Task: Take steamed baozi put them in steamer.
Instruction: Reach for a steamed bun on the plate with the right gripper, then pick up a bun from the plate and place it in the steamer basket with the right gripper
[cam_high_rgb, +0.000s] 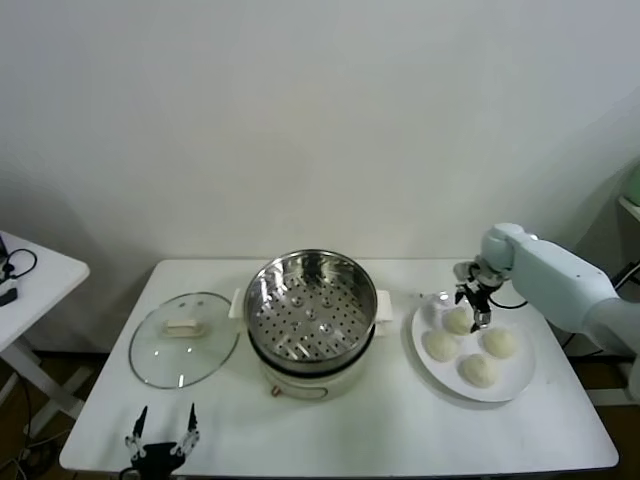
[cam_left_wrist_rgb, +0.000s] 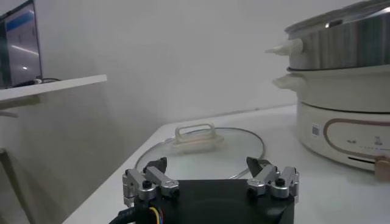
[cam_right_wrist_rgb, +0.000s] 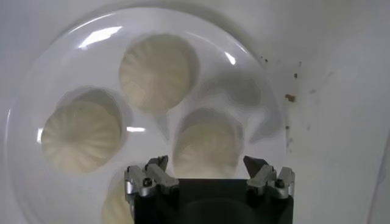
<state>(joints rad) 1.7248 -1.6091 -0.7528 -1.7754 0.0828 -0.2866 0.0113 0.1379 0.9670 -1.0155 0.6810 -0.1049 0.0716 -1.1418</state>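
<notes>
Four off-white baozi lie on a white plate at the right of the table. My right gripper is open and hangs just above the far-left baozi. In the right wrist view that baozi lies between the spread fingertips, with the gripper above it. The other three baozi lie around it. The steel steamer stands empty on the cream pot at the table's middle. My left gripper is open and empty at the table's front left edge.
The glass lid lies flat on the table, left of the pot; it also shows in the left wrist view. A second white table stands at the far left.
</notes>
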